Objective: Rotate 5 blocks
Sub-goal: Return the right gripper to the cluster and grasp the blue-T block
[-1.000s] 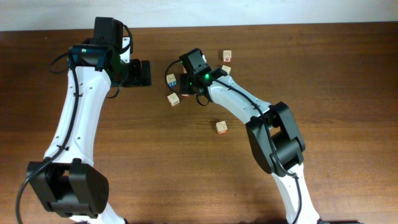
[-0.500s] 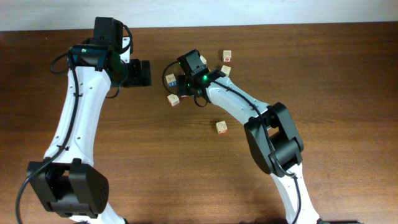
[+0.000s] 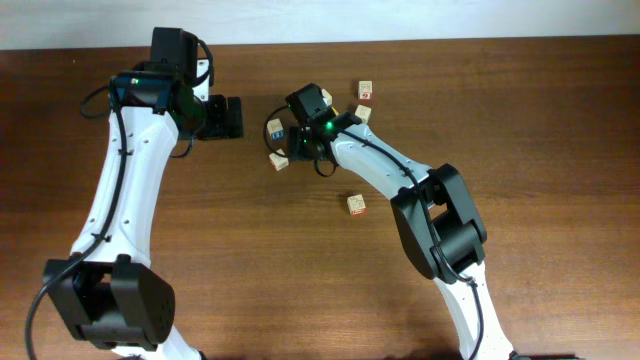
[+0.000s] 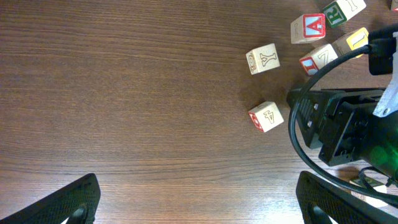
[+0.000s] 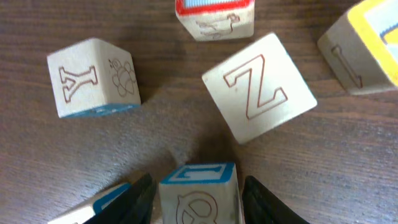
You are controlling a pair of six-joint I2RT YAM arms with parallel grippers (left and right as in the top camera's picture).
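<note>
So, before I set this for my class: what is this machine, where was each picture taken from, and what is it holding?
This is a robot: a left arm and a right arm at a wooden table. One picture looks down from above; the other two come from a camera on each wrist. Small printed wooden blocks lie scattered, such as a Z block and a 4 block. The right pincer grips a blue-edged block; the left pincer is open and empty.

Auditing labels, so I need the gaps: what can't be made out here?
Overhead: prints on blocks too small; right gripper hides what it holds.
Right wrist: blue-framed block between the fingers, cut by bottom edge.
Left wrist: left gripper fingertips cut by bottom edge.
</note>
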